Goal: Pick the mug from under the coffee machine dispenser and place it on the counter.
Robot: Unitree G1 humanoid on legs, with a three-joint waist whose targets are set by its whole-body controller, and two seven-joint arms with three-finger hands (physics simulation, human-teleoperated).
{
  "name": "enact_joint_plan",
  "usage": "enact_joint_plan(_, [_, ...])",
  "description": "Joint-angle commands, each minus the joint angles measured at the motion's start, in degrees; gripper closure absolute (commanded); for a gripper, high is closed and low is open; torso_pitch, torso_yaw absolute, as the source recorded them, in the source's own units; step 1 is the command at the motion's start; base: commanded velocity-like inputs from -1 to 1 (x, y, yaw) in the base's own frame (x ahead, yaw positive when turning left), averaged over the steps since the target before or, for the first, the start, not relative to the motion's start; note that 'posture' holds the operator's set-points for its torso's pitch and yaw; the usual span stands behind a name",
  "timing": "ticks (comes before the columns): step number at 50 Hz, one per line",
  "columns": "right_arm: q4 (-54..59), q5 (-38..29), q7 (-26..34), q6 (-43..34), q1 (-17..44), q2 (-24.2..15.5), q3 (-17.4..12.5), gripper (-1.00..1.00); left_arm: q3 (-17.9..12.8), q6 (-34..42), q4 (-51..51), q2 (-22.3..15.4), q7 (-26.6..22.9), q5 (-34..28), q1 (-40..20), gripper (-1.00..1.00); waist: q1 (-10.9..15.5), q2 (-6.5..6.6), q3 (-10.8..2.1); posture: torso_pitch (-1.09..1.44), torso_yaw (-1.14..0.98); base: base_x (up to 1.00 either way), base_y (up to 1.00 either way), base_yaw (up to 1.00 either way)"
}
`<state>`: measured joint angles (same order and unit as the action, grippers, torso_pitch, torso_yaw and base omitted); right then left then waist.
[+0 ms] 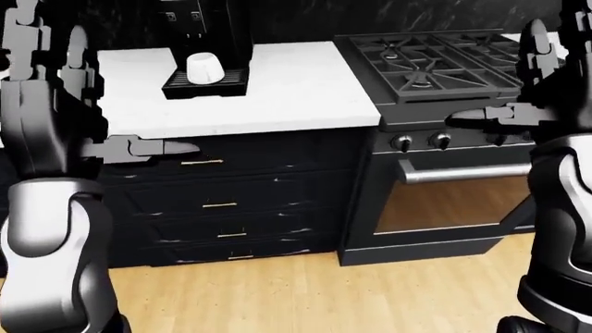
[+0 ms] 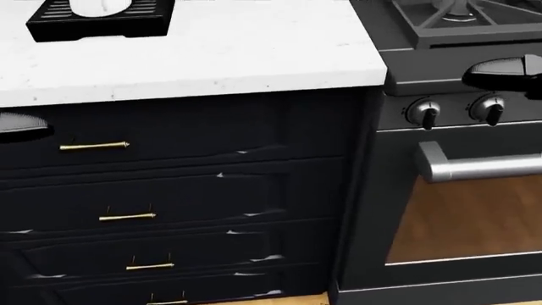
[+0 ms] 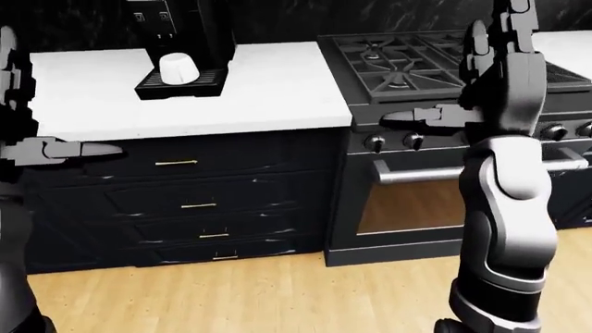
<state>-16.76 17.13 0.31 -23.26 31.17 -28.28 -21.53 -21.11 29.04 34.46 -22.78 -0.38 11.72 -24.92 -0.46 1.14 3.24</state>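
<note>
The white mug (image 1: 205,68) stands on the drip tray (image 1: 207,82) under the coffee machine (image 1: 196,28), so nothing of the task is done yet. The left hand (image 1: 157,147) and right hand (image 1: 481,118) are held up empty in front of the counter and stove, fingers apparently extended, well apart from the mug.

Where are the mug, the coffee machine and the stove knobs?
mug (image 1: 205,67), left-eye view, on its white side wall.
coffee machine (image 1: 214,24), left-eye view, on its dark body.
stove knobs (image 2: 424,112), head view, on the left knob's face.
</note>
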Motion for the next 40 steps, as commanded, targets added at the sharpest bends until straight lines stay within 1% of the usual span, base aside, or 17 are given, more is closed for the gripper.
enact_joint_plan(1, [-1.5, 0.2, 0.2, 1.6, 1.5, -0.6, -0.1, -1.00, -0.7, -1.3, 1.0, -0.8, 0.3, -0.2, -1.1, -1.00, 0.1, 0.03, -0.95, 0.00, 0.00, 0.20, 0.00, 0.00])
enact_joint_plan(3, [-1.5, 0.1, 0.2, 1.6, 1.5, -0.6, -0.1, -1.00, -0.6, -1.3, 0.9, -0.7, 0.4, -0.2, -1.1, -1.00, -0.2, 3.04, -1.85, 0.00, 0.00, 0.20, 0.00, 0.00])
enact_joint_plan(4, [-1.5, 0.1, 0.2, 1.6, 1.5, -0.6, -0.1, -1.00, -0.6, -1.3, 1.0, -0.7, 0.4, -0.2, -1.1, -1.00, -0.5, 3.24, -2.66, 0.00, 0.00, 0.20, 0.00, 0.00])
enact_joint_plan(5, [-1.5, 0.1, 0.2, 1.6, 1.5, -0.6, -0.1, -1.00, -0.6, -1.4, 0.9, -0.7, 0.3, -0.2, -1.0, -1.00, 0.4, 2.32, -1.70, 0.00, 0.00, 0.20, 0.00, 0.00])
enact_joint_plan(6, [-1.4, 0.1, 0.2, 1.6, 1.5, -0.6, -0.1, -1.00, -0.6, -1.5, 0.9, -0.7, 0.3, -0.3, -0.9, -1.00, 0.2, 2.91, -1.32, 0.00, 0.00, 0.20, 0.00, 0.00])
enact_joint_plan(9, [-1.4, 0.1, 0.3, 1.6, 1.5, -0.6, -0.2, -1.00, -0.6, -1.4, 1.0, -0.6, 0.3, -0.3, -0.9, -1.00, 0.7, 1.45, -1.79, 0.00, 0.00, 0.20, 0.00, 0.00])
enact_joint_plan(13, [-1.4, 0.1, 0.3, 1.7, 1.3, -0.6, -0.2, -1.00, -0.4, -1.5, 0.9, -0.5, 0.3, -0.4, -0.8, -1.00, 1.1, -0.85, -1.16, 0.00, 0.00, 0.20, 0.00, 0.00])
enact_joint_plan(16, [-1.6, 0.2, 0.2, 1.5, 1.3, -0.6, -0.2, -1.00, -0.6, -1.2, 1.1, -0.6, 0.3, -0.3, -0.9, -1.00, 1.5, -4.73, -2.00, 0.00, 0.00, 0.20, 0.00, 0.00])
enact_joint_plan(18, [-1.6, 0.2, 0.2, 1.4, 1.3, -0.6, -0.3, -1.00, -0.6, -1.2, 1.2, -0.5, 0.3, -0.3, -0.8, -1.00, 0.8, -3.94, -1.76, 0.00, 0.00, 0.19, 0.00, 0.00])
enact_joint_plan(19, [-1.6, 0.3, 0.2, 1.3, 1.4, -0.6, -0.3, -1.00, -0.6, -1.2, 1.2, -0.6, 0.3, -0.3, -0.9, -1.00, 1.0, -4.54, -1.33, 0.00, 0.00, 0.19, 0.00, 0.00])
enact_joint_plan(26, [-1.5, 0.6, 0.0, 1.1, 1.3, -0.6, -0.3, -1.00, -0.7, -1.3, 1.0, -0.6, 0.2, -0.3, -0.8, -1.00, 0.3, -1.02, -1.06, 0.00, 0.00, 0.15, 0.00, 0.00])
enact_joint_plan(29, [-1.5, 0.6, 0.0, 1.1, 1.4, -0.6, -0.2, -1.00, -0.7, -1.3, 1.1, -0.6, 0.2, -0.3, -0.8, -1.00, -0.1, 2.93, -2.07, 0.00, 0.00, 0.12, 0.00, 0.00])
enact_joint_plan(30, [-1.5, 0.6, 0.0, 1.1, 1.4, -0.6, -0.2, -1.00, -0.8, -1.3, 1.1, -0.6, 0.2, -0.3, -0.8, -1.00, -0.4, 2.84, -2.92, 0.00, 0.00, 0.12, 0.00, 0.00])
enact_joint_plan(31, [-1.5, 0.6, 0.0, 1.0, 1.4, -0.6, -0.2, -1.00, -0.7, -1.3, 1.0, -0.6, 0.2, -0.3, -0.8, -1.00, 0.5, 2.12, -2.05, 0.00, 0.00, 0.12, 0.00, 0.00])
enact_joint_plan(32, [-1.5, 0.6, 0.0, 0.9, 1.5, -0.7, -0.3, -1.00, -0.7, -1.3, 1.0, -0.7, 0.3, -0.3, -0.9, -1.00, 0.3, 2.70, -1.68, 0.00, 0.00, 0.12, 0.00, 0.00])
enact_joint_plan(35, [-1.6, 0.9, -0.1, 0.7, 1.6, -0.8, -0.4, -1.00, -0.6, -1.3, 0.9, -0.7, 0.3, -0.3, -1.0, -1.00, 0.7, 1.28, -2.25, 0.00, 0.00, 0.12, 0.00, 0.00])
enact_joint_plan(40, [-1.8, 1.1, -0.2, 0.3, 1.7, -1.0, -0.4, -1.00, -0.7, -1.0, 1.1, -0.8, 0.3, -0.2, -1.1, -1.00, 1.0, -1.90, -1.58, 0.00, 0.00, 0.11, 0.01, 0.00])
